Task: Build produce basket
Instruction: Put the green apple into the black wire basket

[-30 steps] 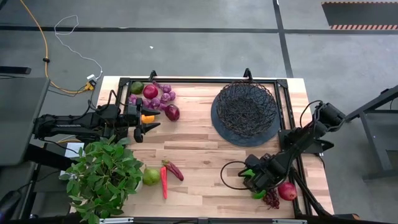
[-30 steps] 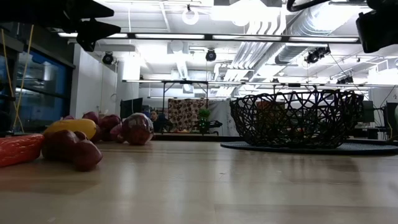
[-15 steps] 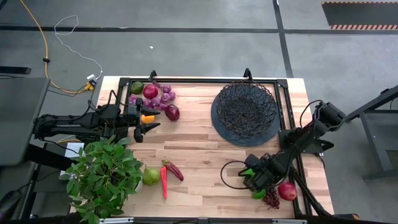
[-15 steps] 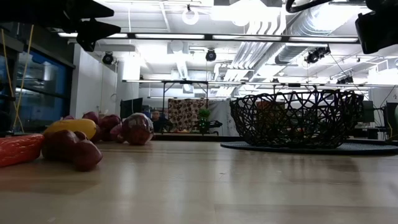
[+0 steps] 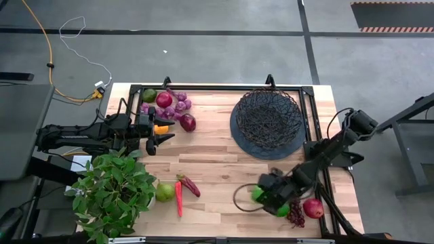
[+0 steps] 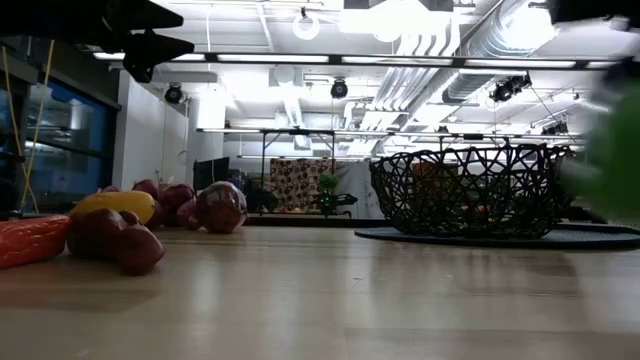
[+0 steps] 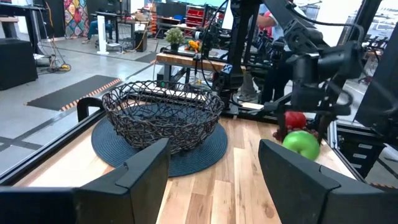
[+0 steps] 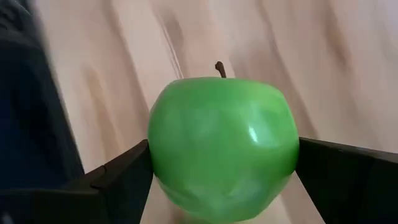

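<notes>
The right gripper (image 5: 261, 195) held a green apple (image 8: 222, 144) between its fingers above the table's near right corner. The smooth apple could slip before reaching the empty basket (image 5: 268, 119) farther back. The left gripper (image 5: 161, 132) hung half open, holding nothing.

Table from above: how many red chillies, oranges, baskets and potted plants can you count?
Red chilli pepper: 1
Orange: 1
Basket: 1
Potted plant: 1
Total: 4
</notes>
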Robot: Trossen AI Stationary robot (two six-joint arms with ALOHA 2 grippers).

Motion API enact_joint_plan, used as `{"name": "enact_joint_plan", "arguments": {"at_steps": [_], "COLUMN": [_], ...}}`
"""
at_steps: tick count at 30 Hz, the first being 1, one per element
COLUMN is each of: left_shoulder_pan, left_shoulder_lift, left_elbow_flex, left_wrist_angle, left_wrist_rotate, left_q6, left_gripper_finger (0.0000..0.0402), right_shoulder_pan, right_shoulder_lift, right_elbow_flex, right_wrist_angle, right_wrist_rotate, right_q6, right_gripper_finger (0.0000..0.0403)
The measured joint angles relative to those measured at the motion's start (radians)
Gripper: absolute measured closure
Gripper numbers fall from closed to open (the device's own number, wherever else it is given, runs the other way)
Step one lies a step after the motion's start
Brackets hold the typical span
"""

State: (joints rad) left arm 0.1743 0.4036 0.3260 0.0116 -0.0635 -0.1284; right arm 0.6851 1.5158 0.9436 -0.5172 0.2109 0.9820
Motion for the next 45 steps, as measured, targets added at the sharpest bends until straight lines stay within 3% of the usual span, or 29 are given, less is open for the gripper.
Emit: {"name": "enact_joint_plan", "arguments": {"at_steps": [6, 14, 19, 23, 27, 30, 35, 45], "left_shoulder_pan": [0.0, 0.0, 0.0, 0.0, 0.0, 0.0, 0.0, 0.002], "left_shoulder_lift": [0.0, 0.0, 0.0, 0.0, 0.0, 0.0, 0.0, 0.002], "left_elbow_flex": [0.0, 0.0, 0.0, 0.0, 0.0, 0.0, 0.0, 0.0], "left_wrist_angle": [0.0, 0.0, 0.0, 0.0, 0.0, 0.016, 0.069, 0.083], "left_wrist_rotate": [-0.001, -0.004, -0.02, -0.024, -0.023, 0.006, 0.081, 0.048], "left_q6": [0.0, 0.0, -0.002, 0.0, 0.0, 0.022, 0.066, 0.106], "left_gripper_finger": [0.0165, 0.0165, 0.0165, 0.0165, 0.0165, 0.0165, 0.0165, 0.0165], "right_shoulder_pan": [-0.124, -0.22, -0.221, -0.222, -0.249, -0.288, -0.342, -0.36], "right_shoulder_lift": [-0.039, -0.266, -0.448, -0.584, -0.658, -0.677, -0.679, -0.679], "right_elbow_flex": [0.002, -0.009, -0.186, -0.372, -0.507, -0.559, -0.567, -0.567], "right_wrist_angle": [0.163, 0.192, 0.322, 0.601, 0.918, 1.046, 1.06, 1.059], "right_wrist_rotate": [0.153, 0.374, 0.443, 0.474, 0.453, 0.407, 0.324, 0.31], "right_q6": [-0.349, -0.705, -0.762, -0.849, -0.995, -1.054, -1.062, -1.051], "right_gripper_finger": [0.0081, 0.0081, 0.0081, 0.0081, 0.0081, 0.0081, 0.0081, 0.0081]}}
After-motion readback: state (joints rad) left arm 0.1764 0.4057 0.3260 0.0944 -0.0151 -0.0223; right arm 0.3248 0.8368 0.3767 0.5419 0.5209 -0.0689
